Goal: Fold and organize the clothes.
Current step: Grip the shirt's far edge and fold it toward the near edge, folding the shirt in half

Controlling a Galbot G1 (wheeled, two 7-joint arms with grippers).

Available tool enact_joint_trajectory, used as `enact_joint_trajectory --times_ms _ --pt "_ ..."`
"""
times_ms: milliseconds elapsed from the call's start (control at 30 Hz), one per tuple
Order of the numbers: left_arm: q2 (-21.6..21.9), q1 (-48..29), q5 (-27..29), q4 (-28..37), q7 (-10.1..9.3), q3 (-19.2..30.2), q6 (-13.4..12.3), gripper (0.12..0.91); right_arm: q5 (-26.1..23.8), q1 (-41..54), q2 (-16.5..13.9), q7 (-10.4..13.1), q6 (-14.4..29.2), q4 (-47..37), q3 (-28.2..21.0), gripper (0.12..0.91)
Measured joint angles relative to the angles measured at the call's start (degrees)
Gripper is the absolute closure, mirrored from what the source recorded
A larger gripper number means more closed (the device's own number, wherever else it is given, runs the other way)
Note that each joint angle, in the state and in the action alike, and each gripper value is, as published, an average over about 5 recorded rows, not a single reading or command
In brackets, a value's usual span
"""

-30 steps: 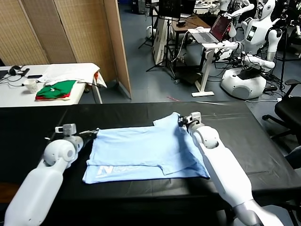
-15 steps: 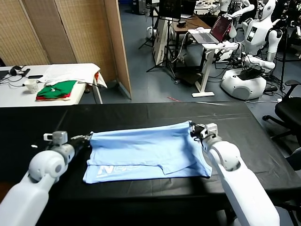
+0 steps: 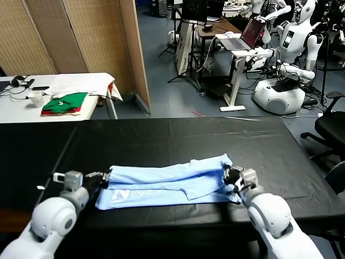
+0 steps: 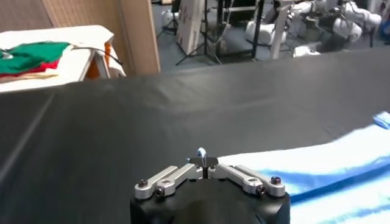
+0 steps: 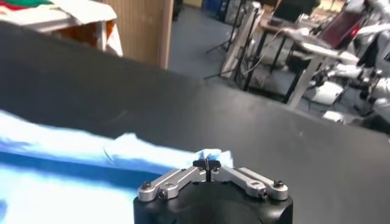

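The clothes, a pale light-blue T-shirt [image 3: 167, 181], lie folded into a long band near the front edge of the black table [image 3: 161, 135], with white lettering [image 3: 119, 195] showing at the front left. My left gripper [image 3: 107, 177] is shut on the shirt's left edge; a pinch of blue cloth [image 4: 201, 151] sits between its tips [image 4: 203, 160]. At the band's right end my right gripper [image 3: 228, 178] is shut on a fold of the shirt [image 5: 210, 155], seen just past its tips [image 5: 207, 163]. The shirt stretches between the two grippers.
A white side table [image 3: 21, 105] at the back left holds green-and-red folded garments [image 3: 63, 102], a white cloth [image 3: 81, 82], a cup and headphones. Wicker screens, a laptop stand and other robots stand beyond the table. A chair [image 3: 330, 127] is at the right.
Both grippers have drawn the far edge of the shirt toward the table's front, folding it from a broad spread into a narrow band. Both arms pulled back toward me.
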Motion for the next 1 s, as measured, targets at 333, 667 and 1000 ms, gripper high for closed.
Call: enact_joint_trajectory --times_ms 333,667,1000 --pt "-1.5 2.5 3.0 0.1 -1.26 -0.5 0.0 0.883 -1.9 -1.9 0.3 -0.5 0.0 -0.5 0.5 0.884" --pt "-2.6 4.3 2.8 -0.9 -1.59 -1.9 0.1 0.874 3.2 -4.2 0.2 -1.4 0.0 2.6 2.1 0.756" --pt "-4.1 4.0 2.2 -4.0 -1.37 -4.9 0.4 0.329 9.8 -3.7 1.7 1.5 0.1 4.5 7.3 0.190"
